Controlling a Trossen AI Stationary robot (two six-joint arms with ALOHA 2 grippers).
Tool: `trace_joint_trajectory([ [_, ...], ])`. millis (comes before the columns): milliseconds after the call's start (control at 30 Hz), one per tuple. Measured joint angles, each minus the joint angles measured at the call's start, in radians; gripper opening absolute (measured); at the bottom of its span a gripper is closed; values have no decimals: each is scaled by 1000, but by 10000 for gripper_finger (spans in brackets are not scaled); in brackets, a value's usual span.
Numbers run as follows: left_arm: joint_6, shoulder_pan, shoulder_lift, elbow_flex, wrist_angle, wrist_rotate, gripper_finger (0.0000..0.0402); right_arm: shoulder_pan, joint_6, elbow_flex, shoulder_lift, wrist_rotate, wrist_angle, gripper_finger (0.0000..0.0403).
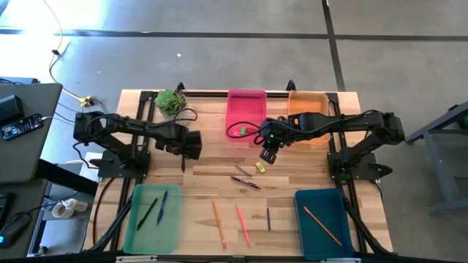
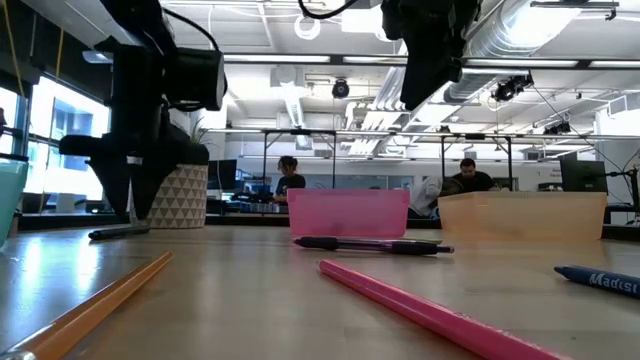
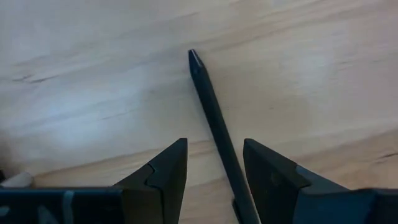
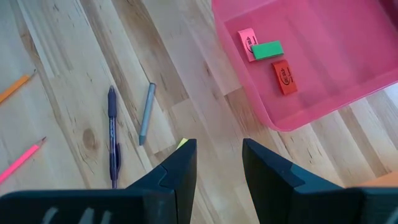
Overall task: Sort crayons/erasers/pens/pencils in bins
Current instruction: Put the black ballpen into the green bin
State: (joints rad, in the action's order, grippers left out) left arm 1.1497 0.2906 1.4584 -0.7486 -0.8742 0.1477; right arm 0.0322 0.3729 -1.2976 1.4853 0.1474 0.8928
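A slim black pen lies flat on the wooden table, left of centre. My left gripper points straight down over it, open, with one finger on each side of the pen's shaft and not touching it; the low view shows it close above the tabletop. My right gripper hovers open and empty above the table's middle, near the pink bin, which holds three erasers. A yellow eraser lies just below that gripper. The green bin holds two pens.
Loose on the table are two pens, an orange pencil, a pink pencil and a short dark stick. The teal bin holds an orange pencil. The orange bin and a potted plant stand at the far edge.
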Motion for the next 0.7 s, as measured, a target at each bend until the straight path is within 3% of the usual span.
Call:
trace_joint_trajectory([
  [500, -70, 30, 118, -5, 16, -55, 142, 0, -11, 0, 0, 0, 0, 121],
  [700, -81, 30, 119, -4, 34, -60, 101, 0, -15, 0, 0, 0, 0, 121],
])
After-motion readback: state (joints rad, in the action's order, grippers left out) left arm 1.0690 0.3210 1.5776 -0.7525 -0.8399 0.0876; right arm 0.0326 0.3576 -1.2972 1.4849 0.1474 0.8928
